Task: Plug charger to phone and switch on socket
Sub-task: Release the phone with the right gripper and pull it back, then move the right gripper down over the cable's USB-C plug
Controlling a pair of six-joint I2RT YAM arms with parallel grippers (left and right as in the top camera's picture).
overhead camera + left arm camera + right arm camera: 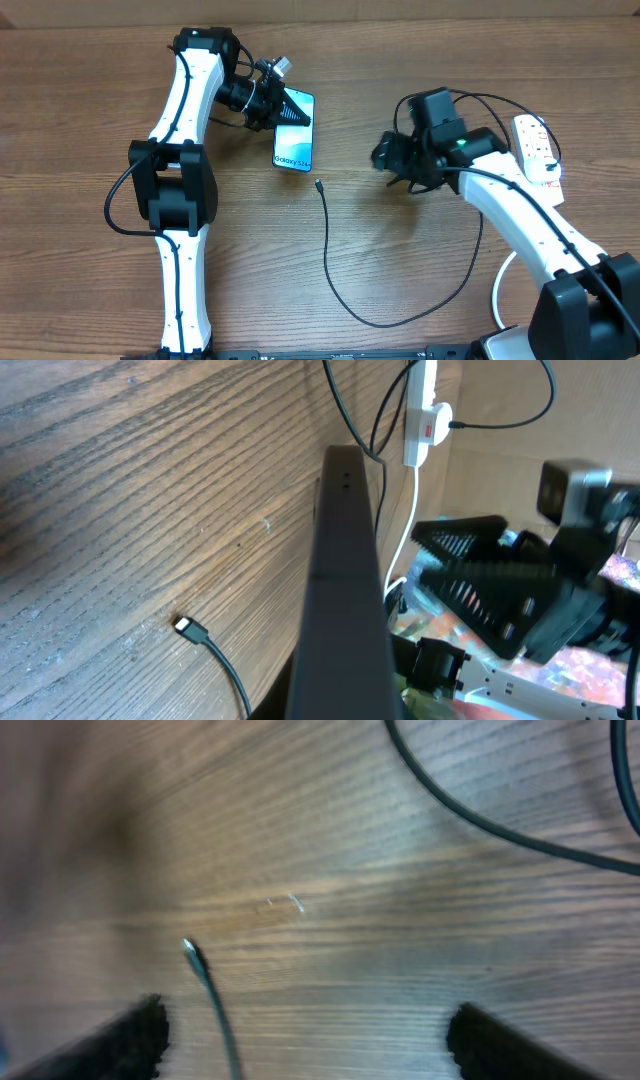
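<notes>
Now – L pincer [297, 109] grips phone [293, 150], charger [327, 240] unplugged.

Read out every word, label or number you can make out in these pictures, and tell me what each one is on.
"Galaxy S24": dark text on the screen of the phone, near one short edge, read in the overhead view.
Red markings on the socket: too small to read in the overhead view, and too blurred in the left wrist view.
Right wrist view: no text at all.
</notes>
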